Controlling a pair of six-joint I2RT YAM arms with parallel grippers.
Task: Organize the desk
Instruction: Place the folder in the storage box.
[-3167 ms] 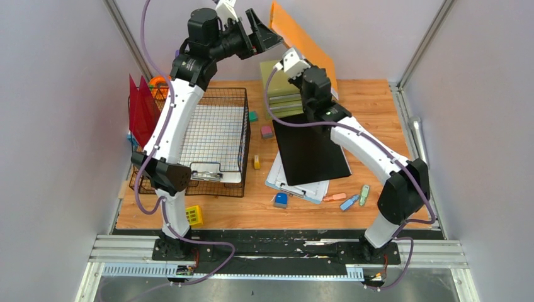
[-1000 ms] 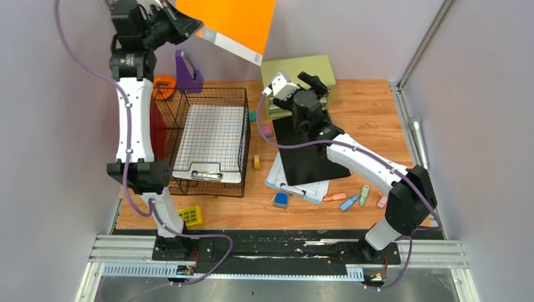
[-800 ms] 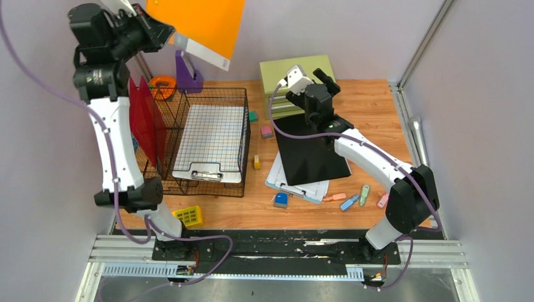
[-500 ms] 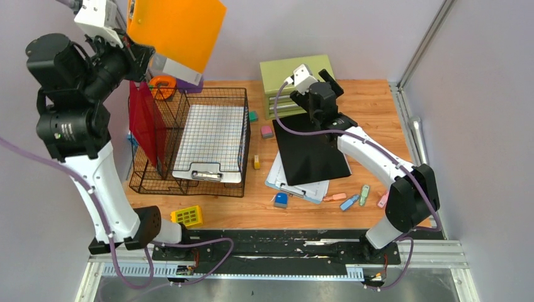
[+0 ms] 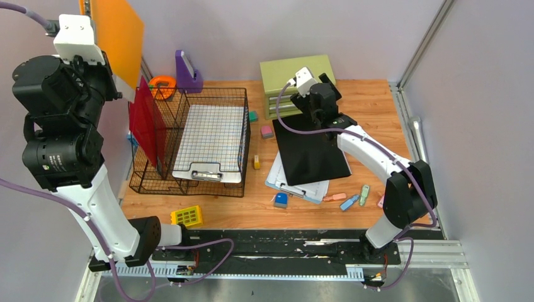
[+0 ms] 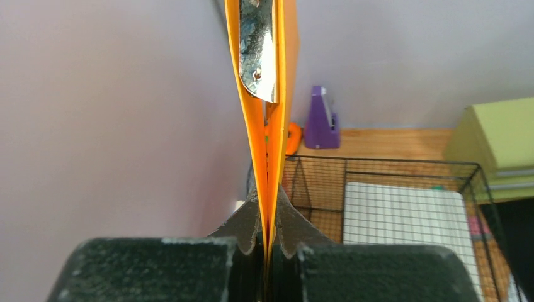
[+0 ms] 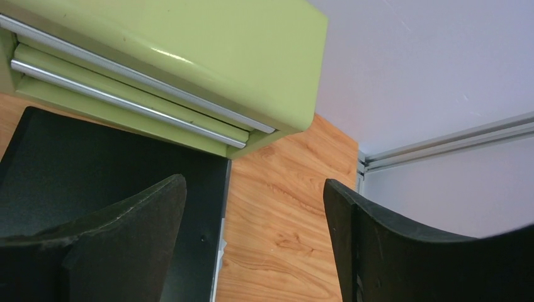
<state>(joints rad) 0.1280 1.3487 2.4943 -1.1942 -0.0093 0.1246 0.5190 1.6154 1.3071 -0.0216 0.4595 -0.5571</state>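
**Left gripper** (image 6: 267,221): the jaws are pinched tight on the lower edge of an orange folder (image 6: 277,94). The folder stands upright and edge-on above the fingers, with a metal clip (image 6: 258,50) fixed near its top. The claw is held high at the left side, well above the desk (image 5: 371,107).
- Below and beyond this claw are a purple file stand (image 6: 322,119) and a black wire basket (image 6: 378,165).
- A white gridded clipboard (image 5: 214,135) lies flat inside the basket.
- Red dividers (image 5: 145,123) stand upright at the basket's left side, beneath the claw.

**Right gripper** (image 7: 255,214): the jaws are spread wide with nothing between them.
- Just ahead of the claw is a green drawer cabinet (image 7: 189,50), its silver-railed drawer fronts facing the fingers.
- A black board (image 7: 94,157) lies flat under one finger, reaching up to the cabinet's base.
- Bare wood shows in the gap between the fingers.

**Desk:** it lies beneath both claws. Its black and metal rail (image 5: 283,248) runs along the near edge, behind the claws at the arm bases.
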